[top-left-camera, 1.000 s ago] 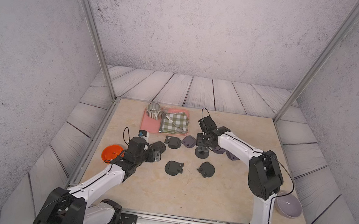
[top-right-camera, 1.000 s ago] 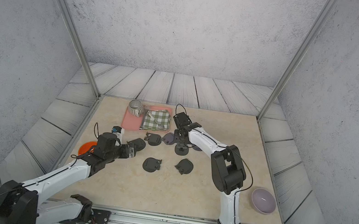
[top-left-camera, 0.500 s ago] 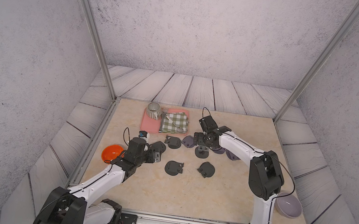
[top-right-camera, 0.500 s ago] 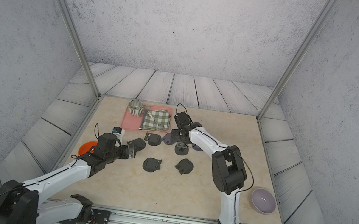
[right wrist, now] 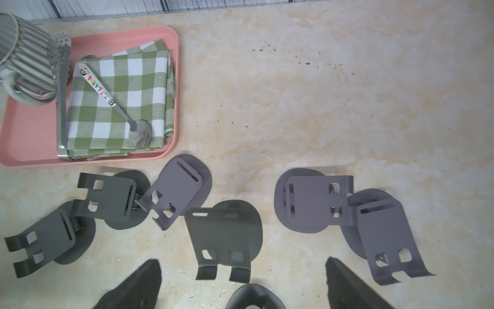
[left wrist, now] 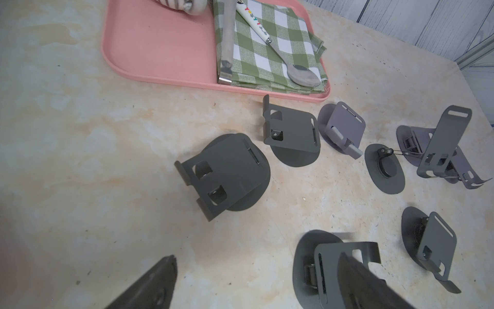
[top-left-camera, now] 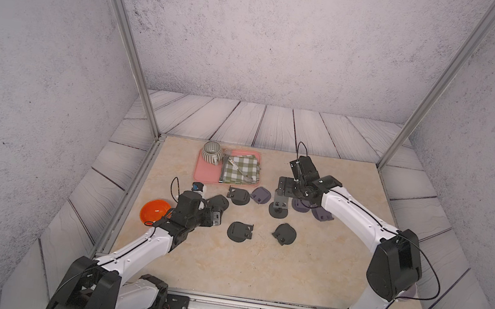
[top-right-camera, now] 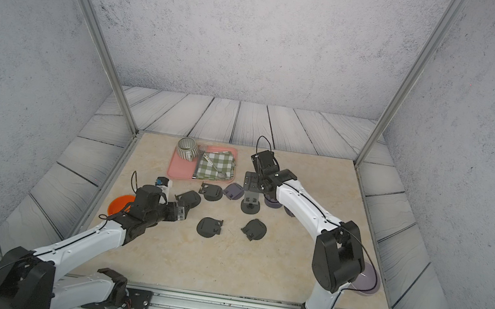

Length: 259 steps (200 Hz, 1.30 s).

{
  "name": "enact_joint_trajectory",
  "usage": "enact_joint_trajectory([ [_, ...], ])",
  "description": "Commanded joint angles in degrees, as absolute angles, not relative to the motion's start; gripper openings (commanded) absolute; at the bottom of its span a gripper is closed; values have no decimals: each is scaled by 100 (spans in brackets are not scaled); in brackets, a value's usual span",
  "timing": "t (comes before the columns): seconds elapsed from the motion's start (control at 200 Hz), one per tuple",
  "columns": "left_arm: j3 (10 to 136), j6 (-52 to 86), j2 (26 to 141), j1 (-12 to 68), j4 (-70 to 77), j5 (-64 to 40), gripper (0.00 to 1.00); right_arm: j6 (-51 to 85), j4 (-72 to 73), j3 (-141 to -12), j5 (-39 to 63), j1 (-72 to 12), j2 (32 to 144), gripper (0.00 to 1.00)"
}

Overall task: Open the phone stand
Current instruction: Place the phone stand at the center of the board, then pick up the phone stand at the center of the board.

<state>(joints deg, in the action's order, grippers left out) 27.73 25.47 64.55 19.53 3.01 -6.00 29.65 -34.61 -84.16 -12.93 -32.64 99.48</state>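
Left wrist view is edged nearest by the left gripper [left wrist: 257,260], whose fingers are spread wide with part of a dark stand between them. In both top views it is held low near an orange bowl [top-left-camera: 155,210] at the table's left edge. A little farther, a dark stand [top-left-camera: 239,230] and a second dark stand [top-left-camera: 284,234] are set mid-table. Beyond them the phone stand [top-left-camera: 280,202] is found between two lavender stands [top-left-camera: 261,194], its plate raised steeply off its round base. The right gripper [right wrist: 243,263] is poised just above it, fingers parted wide and nothing clasped, the plate's hooked end being seen between the fingertips in the right wrist view. Farthest, a pink tray [top-left-camera: 207,172] is loaded with a striped cup [top-left-camera: 211,152], a checked cloth [top-left-camera: 231,176] and a spoon [right wrist: 139,133].
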Motion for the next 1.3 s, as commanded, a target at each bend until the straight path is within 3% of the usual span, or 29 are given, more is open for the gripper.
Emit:
enact_joint_trajectory([
  [0.0,2750,2478,6469,1987,373,-724,98,2724,-3662,-8259,-1480,-3136,9753,99],
  [0.435,3028,2324,6754,2398,276,-714,98,2231,-3434,-7291,-1177,-2215,9419,99],
  [0.946,3302,2065,7011,2768,373,-1041,98,1734,-3656,-7522,-494,-1159,10487,99],
  [1.291,3405,2058,7290,2922,498,-1081,99,1547,-3548,-7576,-140,-916,11025,99],
])
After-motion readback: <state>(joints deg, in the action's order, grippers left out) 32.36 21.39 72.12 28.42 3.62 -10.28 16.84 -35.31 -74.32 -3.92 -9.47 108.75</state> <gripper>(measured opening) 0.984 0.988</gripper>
